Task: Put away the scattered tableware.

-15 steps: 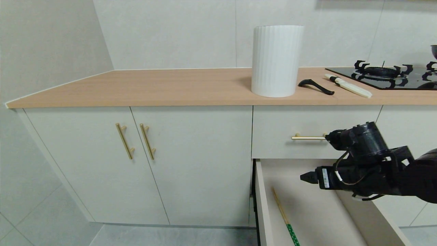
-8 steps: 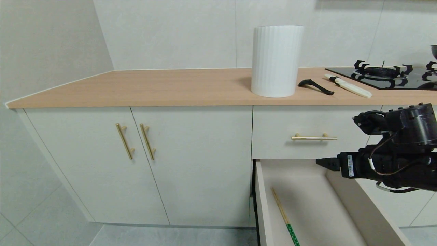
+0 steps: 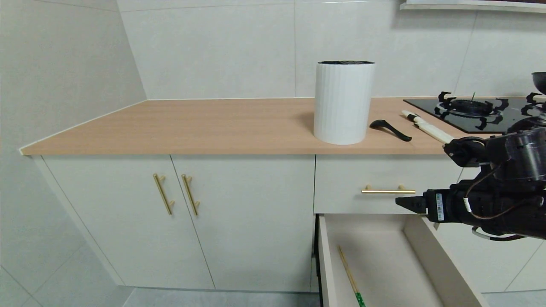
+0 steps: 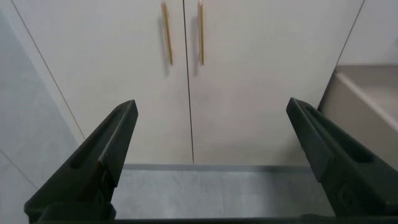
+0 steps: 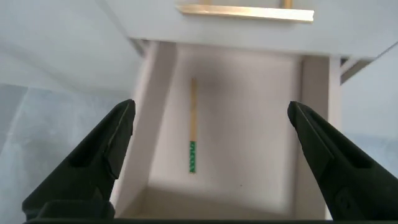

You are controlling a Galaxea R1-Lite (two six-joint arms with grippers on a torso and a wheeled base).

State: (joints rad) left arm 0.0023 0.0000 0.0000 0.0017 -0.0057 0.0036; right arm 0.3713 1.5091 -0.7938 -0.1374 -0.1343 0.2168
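1 green-tipped chopstick [image 3: 350, 279] lies in the open drawer [image 3: 325, 256]. A black spoon [image 3: 390, 129] and a pale knife [image 3: 426, 126] lie on the surface [image 3: 213, 128]. The right arm is tilted down over the drawer, its fingers [image 3: 408, 204] spread wide, empty. The left arm's fingers [image 4: 102, 162], equally wide and empty, face the cabinet doors [image 4: 186, 62].

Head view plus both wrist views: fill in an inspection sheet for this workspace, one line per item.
Surface: wooden countertop, with an open drawer below it.
Job's things: chopstick lies in the drawer near its left wall; black utensil and white utensil lie on the countertop.
Clutter: white ribbed container stands upright on the countertop.
Grippers: right pincer open, empty, above the drawer; left pincer open, empty, facing the cabinet doors.
Cables: cable loops at the right wrist.
Surroundings: gas hob at right; tiled wall behind.
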